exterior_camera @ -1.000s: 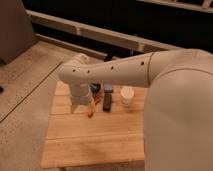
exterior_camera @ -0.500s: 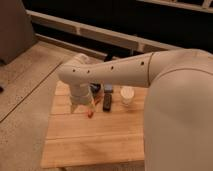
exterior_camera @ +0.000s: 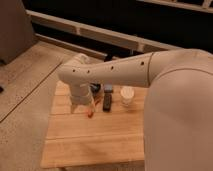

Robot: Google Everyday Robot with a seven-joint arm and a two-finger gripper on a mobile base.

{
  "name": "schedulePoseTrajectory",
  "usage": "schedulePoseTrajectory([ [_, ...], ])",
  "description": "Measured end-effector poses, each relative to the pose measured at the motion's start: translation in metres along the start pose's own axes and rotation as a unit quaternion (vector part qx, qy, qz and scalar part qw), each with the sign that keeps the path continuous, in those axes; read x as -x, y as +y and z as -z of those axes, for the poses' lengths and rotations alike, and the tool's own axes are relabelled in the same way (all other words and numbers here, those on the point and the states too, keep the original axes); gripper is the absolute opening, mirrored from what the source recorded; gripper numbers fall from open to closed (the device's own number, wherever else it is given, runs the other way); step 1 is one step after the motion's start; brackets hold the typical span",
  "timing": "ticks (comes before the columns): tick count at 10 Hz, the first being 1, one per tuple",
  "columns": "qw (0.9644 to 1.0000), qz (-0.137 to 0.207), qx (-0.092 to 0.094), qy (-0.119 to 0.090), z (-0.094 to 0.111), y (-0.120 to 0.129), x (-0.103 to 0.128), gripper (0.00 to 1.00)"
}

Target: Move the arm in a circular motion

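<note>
The arm [exterior_camera: 150, 85] is a huge cream-beige tube that fills the right side of the camera view and reaches left to a rounded joint [exterior_camera: 75, 75] over the wooden table [exterior_camera: 90, 140]. From that joint a short segment drops toward the table's back left part. The gripper [exterior_camera: 81, 106] hangs at its lower end, well above the tabletop and largely covered by the arm. A small orange object [exterior_camera: 90, 114] appears right beside it.
A dark upright object [exterior_camera: 107, 97] and a white cup [exterior_camera: 127, 96] stand on the table to the right of the gripper. Speckled floor [exterior_camera: 25, 85] surrounds the table on the left. A dark wall with pale rails [exterior_camera: 100, 35] runs behind.
</note>
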Motion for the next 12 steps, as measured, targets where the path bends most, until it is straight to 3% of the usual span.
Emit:
schedulePoseTrajectory([
  [3,1.0,0.0,-0.001,0.0,0.0,0.0,0.001,0.65],
  [4,0.9998,-0.011,-0.014,0.003,-0.002,-0.012,0.009,0.65],
  [7,0.9944,-0.062,-0.085,0.001,0.002,-0.069,0.05,0.65],
  [9,0.9907,-0.06,-0.122,-0.01,0.009,-0.09,0.082,0.65],
  [10,0.9904,-0.057,-0.125,-0.016,0.011,-0.094,0.092,0.65],
  [12,0.9919,-0.04,-0.11,-0.05,0.016,-0.105,0.131,0.65],
])
